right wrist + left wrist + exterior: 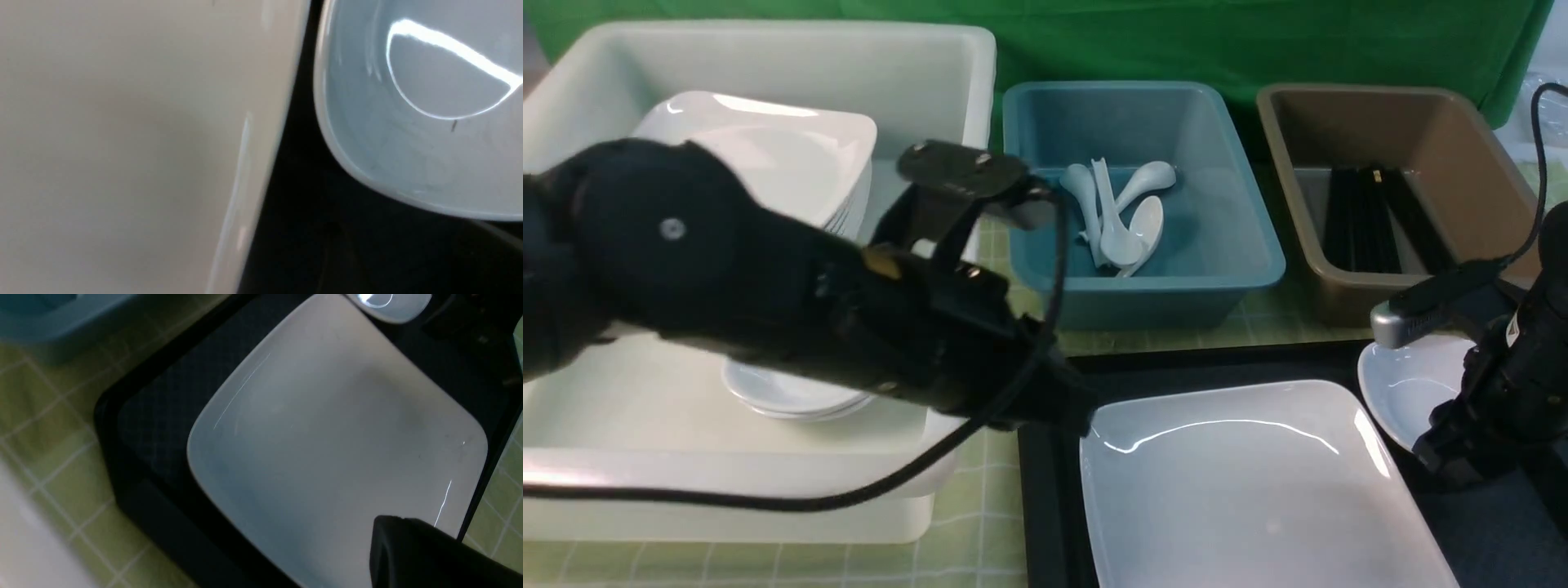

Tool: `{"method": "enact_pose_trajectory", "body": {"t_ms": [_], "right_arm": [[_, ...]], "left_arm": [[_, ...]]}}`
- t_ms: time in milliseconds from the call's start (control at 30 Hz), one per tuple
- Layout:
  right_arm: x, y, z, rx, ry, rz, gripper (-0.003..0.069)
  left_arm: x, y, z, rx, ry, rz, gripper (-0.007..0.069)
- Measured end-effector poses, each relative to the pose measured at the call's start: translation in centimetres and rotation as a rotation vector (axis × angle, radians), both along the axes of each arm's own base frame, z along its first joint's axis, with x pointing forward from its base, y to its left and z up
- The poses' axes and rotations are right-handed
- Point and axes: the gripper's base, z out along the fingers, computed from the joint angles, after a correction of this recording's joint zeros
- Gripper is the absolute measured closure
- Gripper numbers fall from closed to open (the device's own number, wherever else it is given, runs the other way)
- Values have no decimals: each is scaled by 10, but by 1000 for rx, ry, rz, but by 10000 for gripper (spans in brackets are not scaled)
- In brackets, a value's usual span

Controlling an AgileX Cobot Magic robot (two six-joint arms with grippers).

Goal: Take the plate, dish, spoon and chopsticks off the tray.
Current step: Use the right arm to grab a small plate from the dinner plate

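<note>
Plate, dish left on tray; spoon in teal tub, chopsticks in brown tub. I read left gripper together; right gripper, part open.

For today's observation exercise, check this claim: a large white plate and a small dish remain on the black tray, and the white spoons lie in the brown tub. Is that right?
No. The front view shows the spoons in the teal tub; the brown tub holds chopsticks. The plate and small dish do remain on the tray.
</note>
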Motion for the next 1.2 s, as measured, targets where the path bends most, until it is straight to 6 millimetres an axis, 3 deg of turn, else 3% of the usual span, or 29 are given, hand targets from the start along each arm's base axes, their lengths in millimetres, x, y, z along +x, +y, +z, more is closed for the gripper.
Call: {"method": "enact_pose_trajectory", "body": {"t_ms": [133, 267, 500, 800, 1200], "right_arm": [[7, 2, -5, 10, -41, 27, 260], [13, 2, -13, 2, -59, 49, 260], [15, 4, -22, -7, -31, 60, 260], [5, 31, -3, -2, -83, 155, 260], [5, 25, -13, -83, -23, 192, 260]], "left_arm": [[18, -25, -3, 9, -6, -23, 622], [29, -34, -11, 16, 19, -5, 622], [33, -36, -22, 52, 28, -9, 622], [33, -35, -22, 60, 22, -13, 622], [31, -34, -23, 81, 45, -32, 622]]}}
